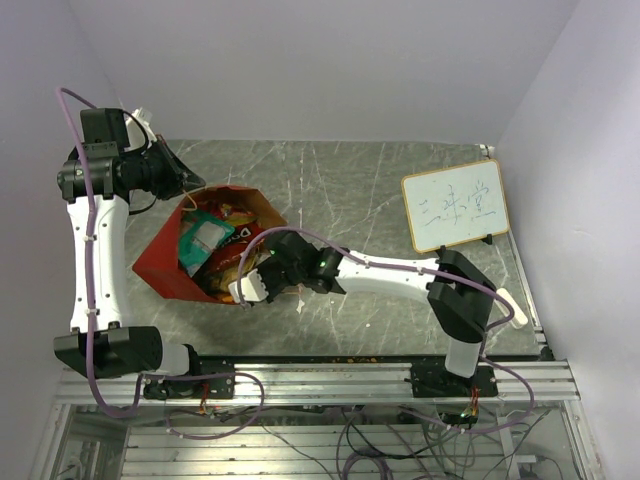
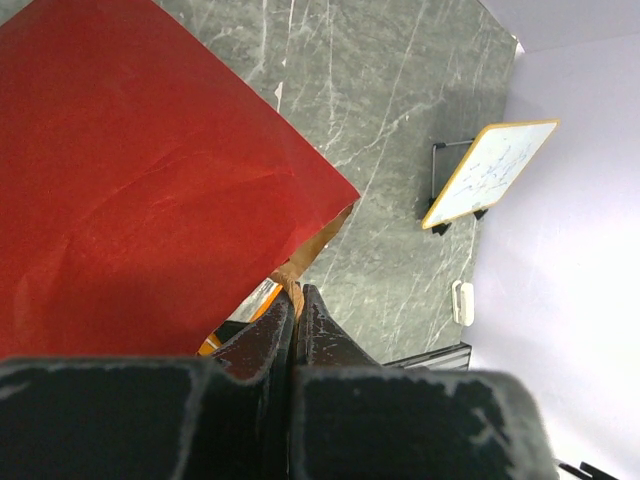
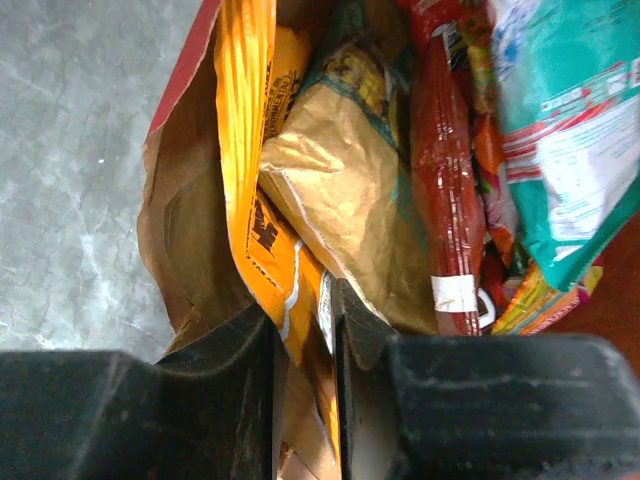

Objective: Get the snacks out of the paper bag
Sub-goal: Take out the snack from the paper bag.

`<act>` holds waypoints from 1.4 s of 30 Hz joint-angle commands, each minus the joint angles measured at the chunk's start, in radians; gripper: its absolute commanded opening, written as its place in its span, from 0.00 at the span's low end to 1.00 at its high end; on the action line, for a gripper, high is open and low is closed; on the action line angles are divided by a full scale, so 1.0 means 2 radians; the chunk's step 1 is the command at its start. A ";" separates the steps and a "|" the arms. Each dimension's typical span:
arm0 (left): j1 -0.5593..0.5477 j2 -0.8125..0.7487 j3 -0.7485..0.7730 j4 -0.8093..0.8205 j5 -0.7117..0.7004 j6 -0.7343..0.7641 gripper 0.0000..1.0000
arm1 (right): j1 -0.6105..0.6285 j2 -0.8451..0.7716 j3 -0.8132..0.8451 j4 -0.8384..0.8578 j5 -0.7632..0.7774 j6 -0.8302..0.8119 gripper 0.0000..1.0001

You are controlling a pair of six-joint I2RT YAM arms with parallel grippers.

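Both busy: our L pincer (image 2: pixel 297 296), fingers together, nips the paper bag (image 2: pixel 130 170) rim to steady it; R pincer (image 3: pixel 305 315) clamps an orange packet (image 3: pixel 245 120) to lift out.

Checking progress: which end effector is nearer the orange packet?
Right. Right end effector straddles the orange packet inside the paper bag; left end effector pinches the bag's far rim.
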 commanded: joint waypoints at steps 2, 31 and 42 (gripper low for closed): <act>0.007 0.006 0.025 -0.023 0.011 0.012 0.07 | 0.002 0.010 0.003 0.031 0.010 0.006 0.21; 0.009 -0.025 0.005 -0.012 -0.004 -0.002 0.07 | 0.009 -0.075 0.161 0.075 0.076 0.203 0.00; 0.009 -0.027 0.018 -0.013 -0.018 -0.001 0.07 | 0.009 -0.136 0.233 0.060 0.173 0.213 0.00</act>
